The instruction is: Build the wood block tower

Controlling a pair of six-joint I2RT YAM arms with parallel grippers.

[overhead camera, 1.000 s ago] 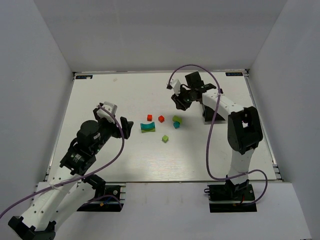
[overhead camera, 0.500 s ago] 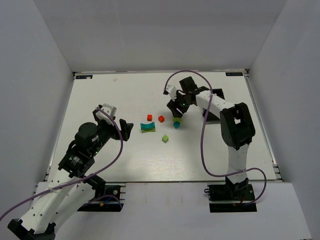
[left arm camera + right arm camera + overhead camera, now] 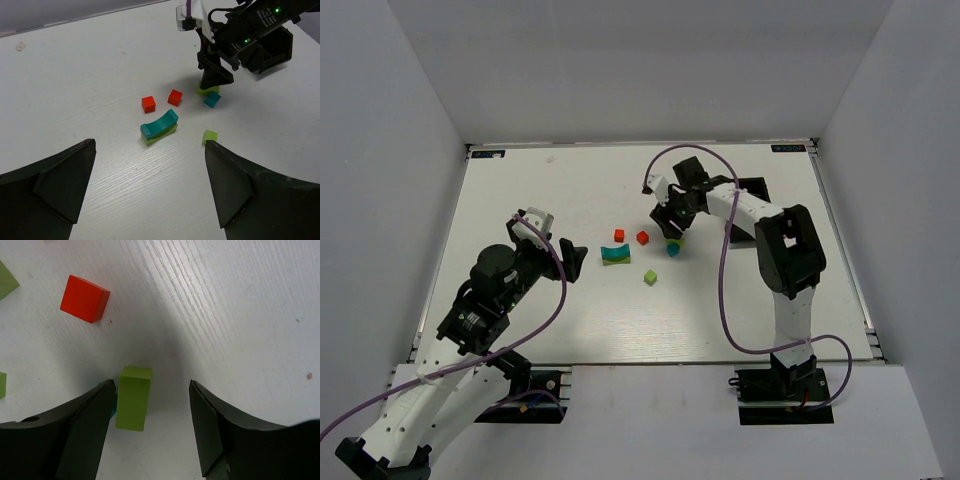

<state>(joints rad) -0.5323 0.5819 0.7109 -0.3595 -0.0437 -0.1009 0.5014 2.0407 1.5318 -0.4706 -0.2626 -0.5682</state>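
The wood block tower stands as a teal arch (image 3: 615, 252) lying on a lime-green bar (image 3: 161, 135) at mid-table. Two red cubes (image 3: 619, 235) (image 3: 642, 237) sit just behind it, and a lime cube (image 3: 650, 277) lies in front to the right. My right gripper (image 3: 672, 222) is open, pointing down over a flat-lying lime-green block (image 3: 133, 397). That block lies between the fingers, close to the left one, with a gap to the right one. A teal cube (image 3: 212, 99) sits beside it. My left gripper (image 3: 570, 250) is wide open, left of the stack, holding nothing.
A black rectangular bin (image 3: 272, 47) stands behind the right arm at the back right. White walls enclose the table on three sides. A purple cable (image 3: 725, 260) loops along the right arm.
My right gripper has swung left and forward, come down over the flat-lying lime-green block, and opened. The left arm has barely moved.
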